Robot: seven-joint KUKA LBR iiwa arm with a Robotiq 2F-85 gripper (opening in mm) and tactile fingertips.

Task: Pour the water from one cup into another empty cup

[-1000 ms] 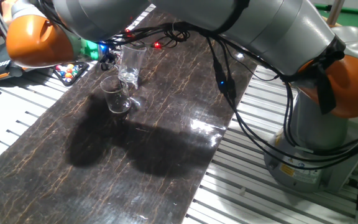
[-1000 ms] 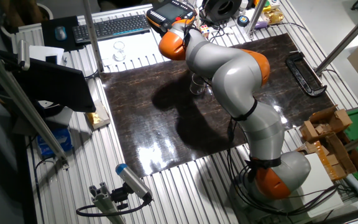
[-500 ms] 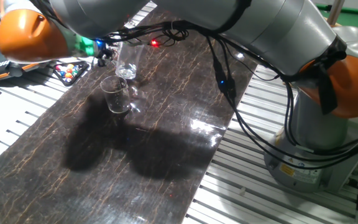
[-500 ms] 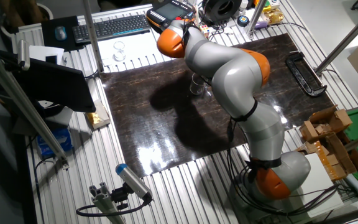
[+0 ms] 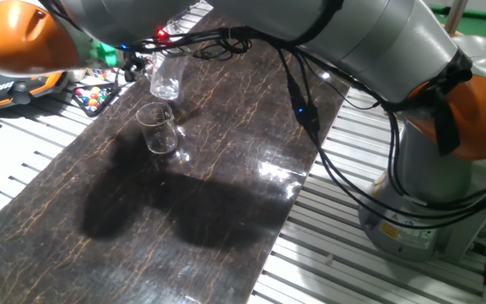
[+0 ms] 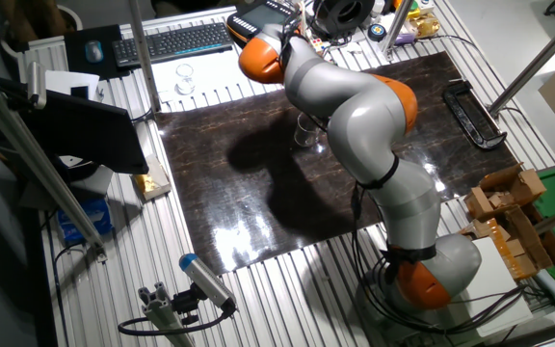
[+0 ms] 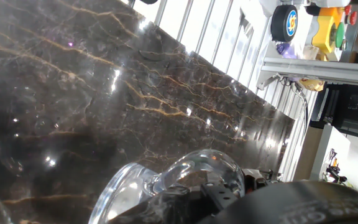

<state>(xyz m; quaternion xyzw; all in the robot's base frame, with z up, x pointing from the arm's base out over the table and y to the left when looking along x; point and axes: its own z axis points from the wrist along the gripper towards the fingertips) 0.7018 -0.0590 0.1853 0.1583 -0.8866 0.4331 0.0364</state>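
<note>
Above the wide cup, tumbler aloft

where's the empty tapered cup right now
In one fixed view the tapered cup stands on the dark slab, just below the lifted tumbler.

tumbler aloft — tapered cup upright

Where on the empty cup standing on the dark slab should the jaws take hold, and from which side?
Grip the empty cup around its wall at mid-height, jaws level, coming from the open slab side, away from the lifted tumbler. It stands upright and widens toward the rim, so a grip there likely holds.
</note>
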